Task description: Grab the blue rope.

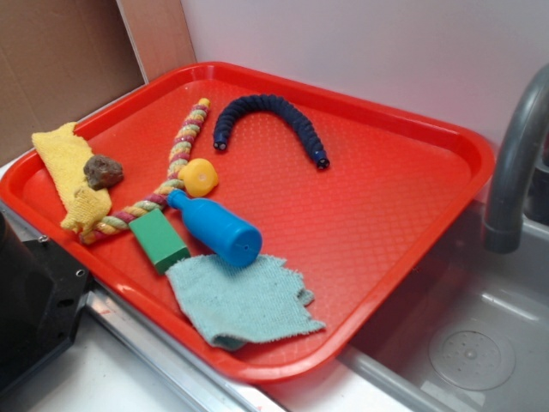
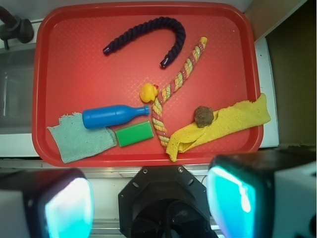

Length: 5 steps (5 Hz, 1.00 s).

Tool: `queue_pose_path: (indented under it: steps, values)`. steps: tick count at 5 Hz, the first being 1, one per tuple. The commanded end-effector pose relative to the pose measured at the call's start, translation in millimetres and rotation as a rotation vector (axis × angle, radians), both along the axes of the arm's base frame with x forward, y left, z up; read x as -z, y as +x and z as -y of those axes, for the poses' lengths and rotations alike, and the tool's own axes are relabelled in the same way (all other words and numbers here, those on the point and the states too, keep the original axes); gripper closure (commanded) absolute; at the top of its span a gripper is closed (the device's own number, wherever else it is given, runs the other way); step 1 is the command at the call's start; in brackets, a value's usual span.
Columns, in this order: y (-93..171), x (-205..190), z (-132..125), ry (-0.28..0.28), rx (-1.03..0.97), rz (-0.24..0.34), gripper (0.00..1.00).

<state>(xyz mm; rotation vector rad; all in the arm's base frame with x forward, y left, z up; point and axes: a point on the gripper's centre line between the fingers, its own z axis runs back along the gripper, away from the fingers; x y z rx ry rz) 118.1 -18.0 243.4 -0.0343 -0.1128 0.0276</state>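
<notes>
The blue rope (image 1: 270,105) lies bent in an arch at the far side of the red tray (image 1: 386,206). In the wrist view the blue rope (image 2: 148,26) is at the top, curved like a hook, on the tray (image 2: 74,74). My gripper (image 2: 148,206) hangs high over the tray's near edge, far from the rope. Its fingers (image 2: 69,210) with cyan pads stand wide apart, open, with nothing between them. The gripper does not show in the exterior view.
On the tray lie a braided rope (image 2: 178,74), a yellow duck (image 2: 147,92), a blue bottle (image 2: 111,116), a green block (image 2: 134,134), a teal cloth (image 2: 79,141), a yellow cloth (image 2: 223,124) and a brown rock (image 2: 203,115). A faucet (image 1: 515,163) and a sink (image 1: 472,343) flank the tray.
</notes>
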Motion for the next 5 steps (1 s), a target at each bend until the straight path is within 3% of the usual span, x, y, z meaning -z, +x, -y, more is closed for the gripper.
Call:
queue_pose_path:
  steps: [1,2,3,5]
  values:
    - [0,0,0,0.000,0.000,0.000,0.00]
    - [50,32,19,0.024,-0.120,0.064,0.00]
    - [102,28,24,0.042,-0.371,0.124,0.00]
    - [102,28,24,0.042,-0.371,0.124,0.00]
